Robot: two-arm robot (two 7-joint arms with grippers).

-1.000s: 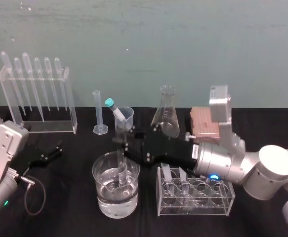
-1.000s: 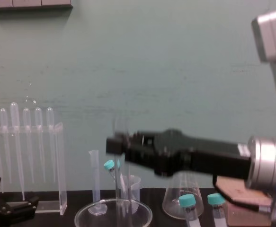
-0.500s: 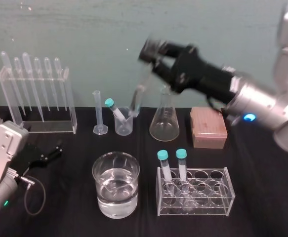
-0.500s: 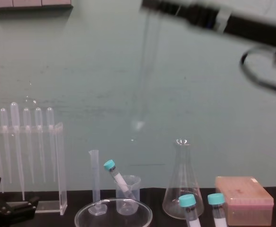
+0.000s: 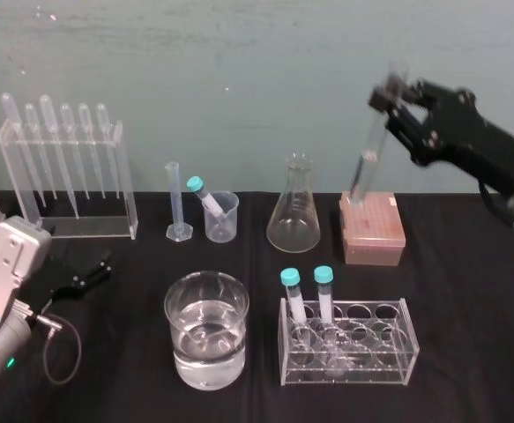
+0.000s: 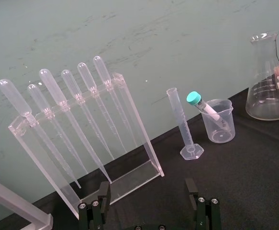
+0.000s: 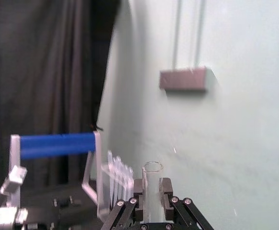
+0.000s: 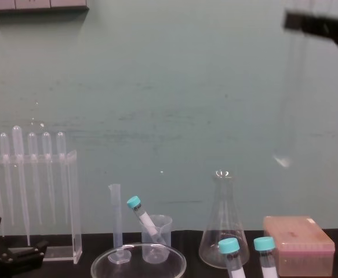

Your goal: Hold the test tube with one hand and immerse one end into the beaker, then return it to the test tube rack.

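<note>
Across the black bench (image 5: 468,352), the right gripper (image 5: 389,99) is hovering high at the far right, above the pink box (image 5: 373,231). Its jaws are pinching the test tube (image 5: 367,159) near the open top; the wrist view is showing the glass rim (image 7: 152,168) clamped between the pads. The test tube rack (image 5: 349,345) is sitting lower down and closer to the robot, almost directly beneath the gripper's line, with two teal-capped tubes (image 5: 307,293) occupying its left holes and the right-hand holes standing free. The beaker (image 5: 206,330), holding water, is sitting just left of the rack.

The left gripper (image 5: 82,275) is resting at the bench's left edge, jaws spread and empty, well apart from the rack. The tube is hanging in mid-air, nearly upright, its open end leaning slightly to the right and its round closed end (image 8: 282,161) pointing down. The return is looking like a pull toward the robot and a straight descent, long axis kept vertical over a free hole.
</note>
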